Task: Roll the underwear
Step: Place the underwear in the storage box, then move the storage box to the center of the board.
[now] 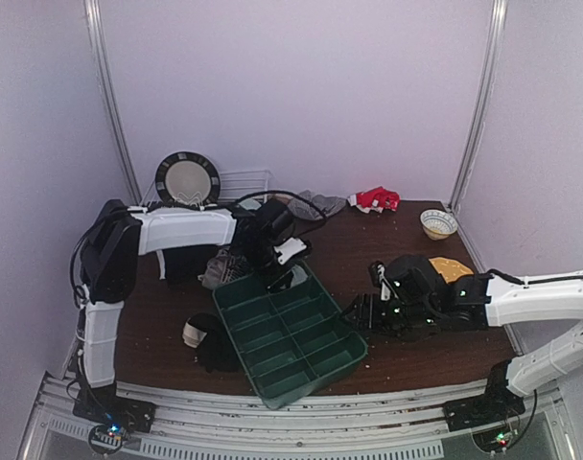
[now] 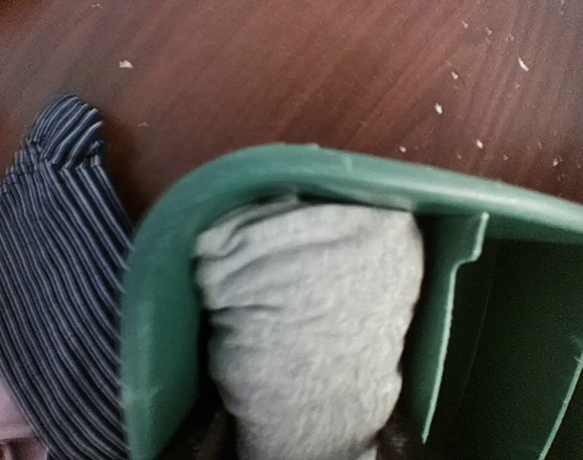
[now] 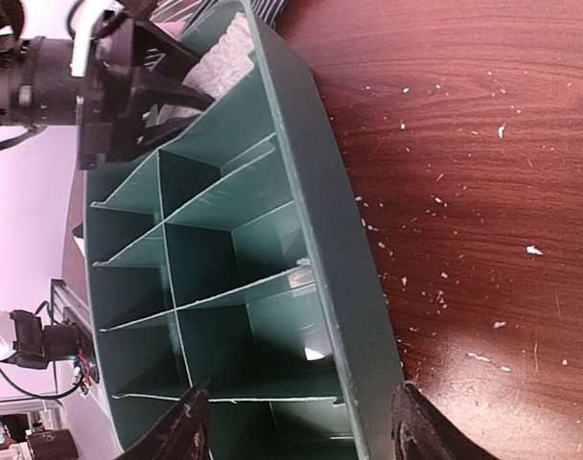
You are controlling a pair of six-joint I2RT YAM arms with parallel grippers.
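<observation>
A rolled light grey underwear (image 2: 306, 326) sits upright in the far corner compartment of the green divided tray (image 2: 272, 165). My left gripper (image 1: 277, 276) hangs right over that corner. In the right wrist view its dark fingers (image 3: 167, 72) stand on either side of the grey roll (image 3: 222, 59), but the frames do not show whether they still press it. A dark navy striped underwear (image 2: 52, 287) lies on the table just outside the tray. A black underwear (image 1: 211, 342) lies left of the tray. My right gripper (image 3: 301, 431) is open, straddling the tray's right wall (image 3: 354, 316) without touching it.
The tray's other compartments (image 3: 205, 278) hold nothing. At the back stand a plate (image 1: 187, 178), a wire rack (image 1: 242, 182), a grey cloth (image 1: 317, 203), a red cloth (image 1: 376, 198) and a bowl (image 1: 438, 223). A yellow thing (image 1: 453, 268) lies behind my right arm. Crumbs dot the wooden table (image 3: 483, 192).
</observation>
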